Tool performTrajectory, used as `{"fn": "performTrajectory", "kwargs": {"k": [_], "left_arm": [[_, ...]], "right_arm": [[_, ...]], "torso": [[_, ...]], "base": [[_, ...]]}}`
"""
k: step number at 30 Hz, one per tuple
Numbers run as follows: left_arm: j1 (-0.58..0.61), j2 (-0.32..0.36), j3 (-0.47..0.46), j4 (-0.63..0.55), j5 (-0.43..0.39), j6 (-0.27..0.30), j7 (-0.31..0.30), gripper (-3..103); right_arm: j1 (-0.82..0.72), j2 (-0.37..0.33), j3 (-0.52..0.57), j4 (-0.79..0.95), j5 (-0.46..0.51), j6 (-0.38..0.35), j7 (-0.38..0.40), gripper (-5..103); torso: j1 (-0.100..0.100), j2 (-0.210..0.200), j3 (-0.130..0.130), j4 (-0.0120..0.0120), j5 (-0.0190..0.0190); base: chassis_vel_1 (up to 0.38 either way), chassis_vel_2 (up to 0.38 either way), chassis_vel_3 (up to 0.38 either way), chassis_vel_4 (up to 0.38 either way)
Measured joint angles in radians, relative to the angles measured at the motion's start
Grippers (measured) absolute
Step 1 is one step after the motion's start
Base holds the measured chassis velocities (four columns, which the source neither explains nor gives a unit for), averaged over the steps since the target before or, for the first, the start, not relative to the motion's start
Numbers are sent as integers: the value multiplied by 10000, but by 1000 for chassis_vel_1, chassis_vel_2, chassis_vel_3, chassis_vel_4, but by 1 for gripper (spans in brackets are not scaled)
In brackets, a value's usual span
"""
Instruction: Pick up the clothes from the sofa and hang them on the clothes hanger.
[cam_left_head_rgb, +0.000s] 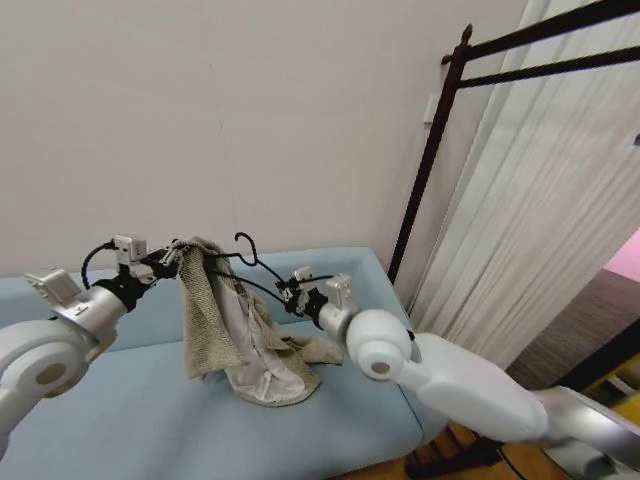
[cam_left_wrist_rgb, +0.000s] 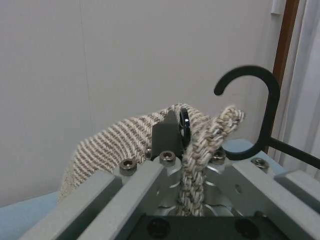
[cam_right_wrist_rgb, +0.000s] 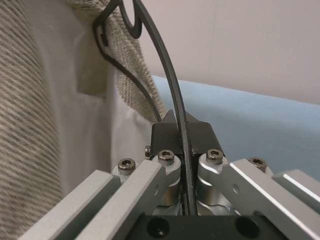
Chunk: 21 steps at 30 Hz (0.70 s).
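The step in hand looks like working the hanger (cam_left_head_rgb: 245, 247) into the garment over the sofa (cam_left_head_rgb: 120, 420); the clothes rack (cam_left_head_rgb: 430, 150) in the head view stands at about two o'clock from the garment (cam_left_head_rgb: 235, 345). To do it well, the left arm should hold the garment still while the right slides the hanger in, so the cloth does not slide toward one shoulder. The lower hem rests bunched on the sofa cushion at six o'clock, so it should be lifted clear of the seat before any later travel to the rack. The hook points to twelve o'clock between the two pincers and must be upright and free to go over a rail.

The left pincer (cam_left_head_rgb: 168, 260), at nine o'clock of the garment, is closed tight. In the left wrist view its pads (cam_left_wrist_rgb: 167, 136) pinch the striped woven fabric together with what looks like the hanger's black end, with no gap showing. The right pincer (cam_left_head_rgb: 293, 296), at three o'clock, is closed almost to nothing, clamped on the hanger's thin black wire arm. I cannot see it touching any cloth. I judge that wire grip the weaker of the two, as the hanger could twist in it.
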Motion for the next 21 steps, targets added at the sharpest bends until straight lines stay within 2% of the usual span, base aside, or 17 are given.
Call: {"fn": "performTrajectory", "kwargs": {"k": [4,7,9,14,17,21], "left_arm": [[37,-54,-4,-52,64,6,-4,2],[35,-57,-18,-43,76,10,-2,2],[29,-57,-24,-7,95,11,12,2],[42,-82,44,16,218,12,64,2],[42,-128,84,6,268,12,74,2],[125,-152,62,-157,294,13,85,2]], "right_arm": [[-16,156,-346,62,94,100,-23,2],[-271,100,-580,124,-190,178,-362,2],[-627,-157,-720,219,-649,221,-854,2],[-1272,-698,-777,386,-1384,242,-1539,2],[-1380,-564,-770,209,-1477,279,-1562,2],[-1381,215,-746,-512,-1522,437,-1512,2]], "torso": [[0,1,-1,1,0],[0,0,-1,1,2],[0,0,0,0,2],[-1,0,-1,-5,3],[-1,0,-1,-3,3],[0,1,-1,4,2]], "base": [[0,0,0,0],[0,0,0,0],[0,0,0,0],[0,0,0,0],[0,0,0,0],[0,0,0,0]]}}
